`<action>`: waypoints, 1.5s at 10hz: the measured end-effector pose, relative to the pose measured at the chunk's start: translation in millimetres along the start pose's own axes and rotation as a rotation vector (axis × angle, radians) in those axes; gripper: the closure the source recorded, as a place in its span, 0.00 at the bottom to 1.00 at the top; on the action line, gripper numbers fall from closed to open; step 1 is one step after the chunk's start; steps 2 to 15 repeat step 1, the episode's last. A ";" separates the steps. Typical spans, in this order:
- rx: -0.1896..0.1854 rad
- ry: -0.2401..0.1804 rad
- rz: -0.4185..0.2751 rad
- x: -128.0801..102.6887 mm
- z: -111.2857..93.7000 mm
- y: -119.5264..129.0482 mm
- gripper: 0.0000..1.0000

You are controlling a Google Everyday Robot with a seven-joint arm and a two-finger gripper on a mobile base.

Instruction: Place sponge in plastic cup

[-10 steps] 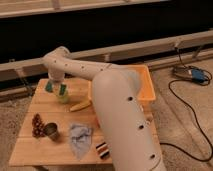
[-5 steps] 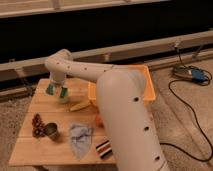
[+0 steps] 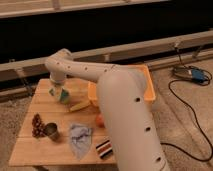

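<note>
Your claw (image 3: pixel 57 91) hangs over the far left part of the wooden desk (image 3: pixel 30 150), at the end of the white arm (image 3: pixel 120 100) that reaches back from the right foreground and bends down at its elbow. The claw is apart. Right at the claw you see its two teal-green fingers (image 3: pixel 64 95), up off the desk surface, and close by them a pale yellow-green patch that looks like the plastic cup (image 3: pixel 53 92); where the sponge is you cannot tell. Just to the right of them a yellow banana (image 3: pixel 80 105) lies on the desk, next to the orange bin (image 3: pixel 150 95) that stands on the desk's far right part, mostly hidden by the arm. Near the front left you have a cluster of dark red grapes (image 3: pixel 36 125) with the dark grey metal cup (image 3: pixel 51 131) just beside it, upright. To the right of the metal cup lies the crumpled grey-blue cloth (image 3: pixel 80 140), and near the front edge the block with black, white and red stripes (image 3: pixel 104 148). A small orange fruit (image 3: pixel 99 120) peeks out beside the arm. On the floor to the right, a black cable (image 3: pixel 187 107) loops toward a blue device (image 3: pixel 192 75).
</note>
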 end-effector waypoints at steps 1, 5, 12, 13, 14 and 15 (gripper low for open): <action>0.000 0.000 -0.001 -0.5 0.2 0.2 0.20; 0.000 0.000 -0.001 -0.5 0.2 0.2 0.20; 0.000 0.000 -0.001 -0.5 0.2 0.2 0.20; 0.000 0.000 -0.001 -0.5 0.2 0.2 0.20; 0.000 0.000 -0.001 -0.5 0.2 0.2 0.20; 0.000 0.000 -0.001 -0.5 0.2 0.2 0.20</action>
